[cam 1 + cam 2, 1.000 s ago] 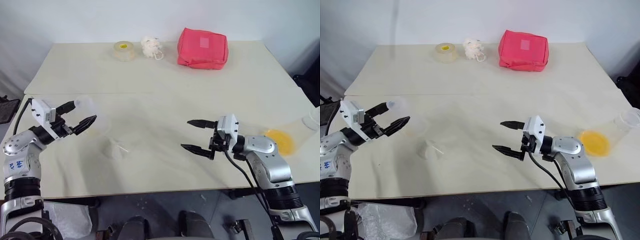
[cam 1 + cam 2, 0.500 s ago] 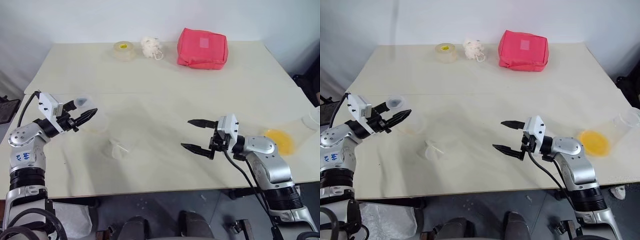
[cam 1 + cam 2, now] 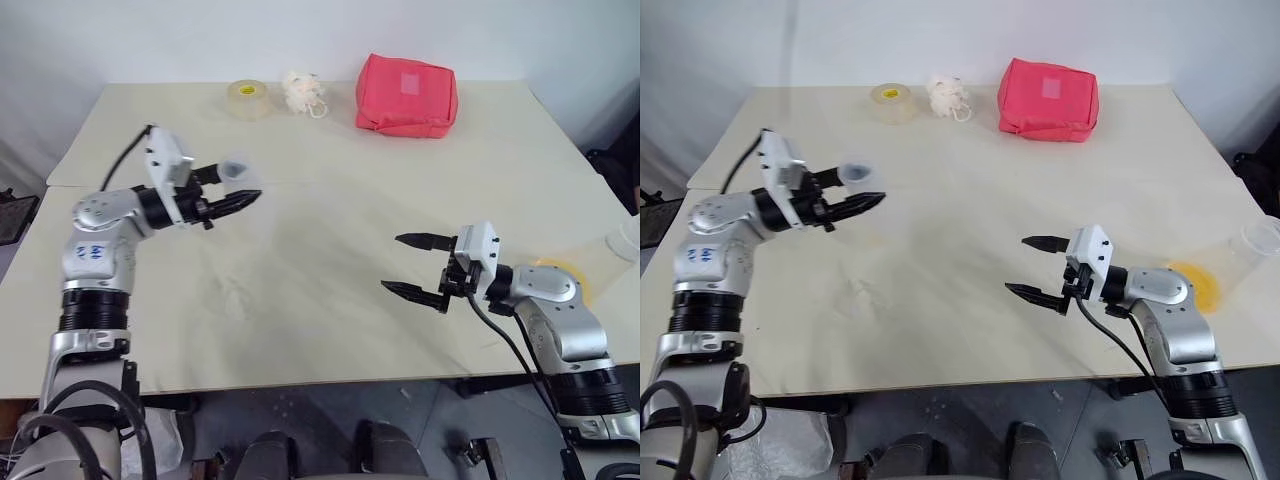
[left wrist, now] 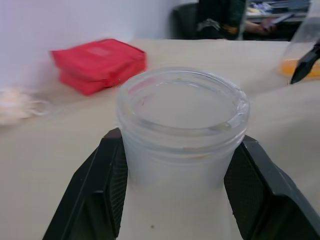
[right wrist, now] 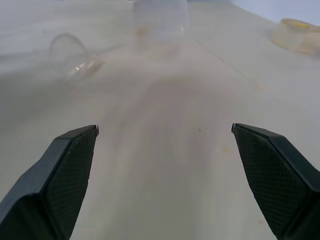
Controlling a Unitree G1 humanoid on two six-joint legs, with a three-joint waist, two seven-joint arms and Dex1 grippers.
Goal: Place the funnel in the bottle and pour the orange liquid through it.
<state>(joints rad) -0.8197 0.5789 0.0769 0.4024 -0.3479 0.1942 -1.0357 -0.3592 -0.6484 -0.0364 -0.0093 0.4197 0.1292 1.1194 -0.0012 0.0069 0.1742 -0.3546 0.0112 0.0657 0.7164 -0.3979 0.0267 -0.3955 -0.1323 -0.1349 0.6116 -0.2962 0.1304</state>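
Translucent whitish bottle (image 4: 182,145) sits clamped in the left end effector (image 3: 232,195), lifted above the worktop (image 3: 330,230). Farther right, the right end effector (image 3: 415,267) hangs spread wide, holding nothing, near the orange liquid (image 3: 1202,283).

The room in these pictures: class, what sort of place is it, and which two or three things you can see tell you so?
Probably an indoor lab or test room. A plain cream table stands against a bare pale wall and holds a few assorted props: a red pouch, a tape roll and a clear bottle.
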